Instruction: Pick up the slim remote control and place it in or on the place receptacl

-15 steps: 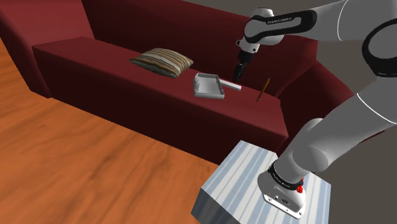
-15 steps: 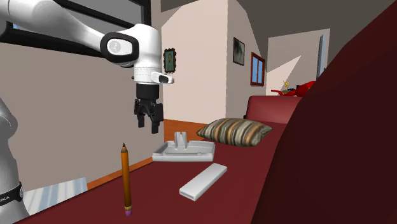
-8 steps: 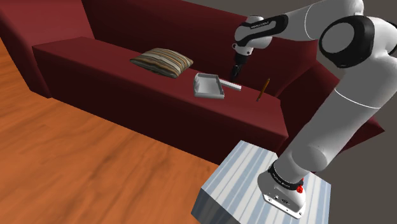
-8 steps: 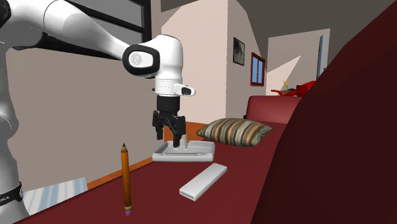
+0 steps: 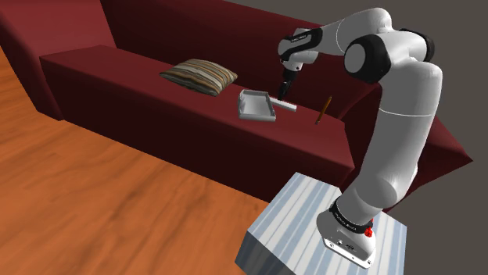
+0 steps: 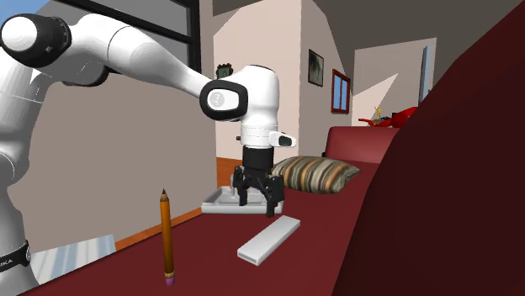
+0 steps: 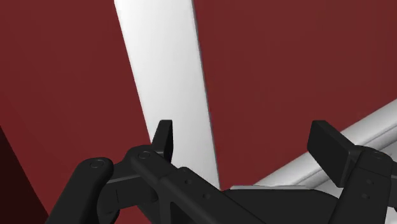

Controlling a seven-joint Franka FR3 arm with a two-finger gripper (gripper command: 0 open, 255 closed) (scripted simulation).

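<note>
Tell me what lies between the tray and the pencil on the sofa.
The white remote lies between tray and pencil in the shoulder view, the open gripper just above it.

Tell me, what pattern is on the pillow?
Stripes: the pillow has brown, tan and grey bands, clearest in the second exterior view.

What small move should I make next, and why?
Probably shift the open gripper sideways toward the remote before lowering: in the wrist view the white remote lies under one finger, not midway between them, and it rests flat on the red sofa seat.
</note>
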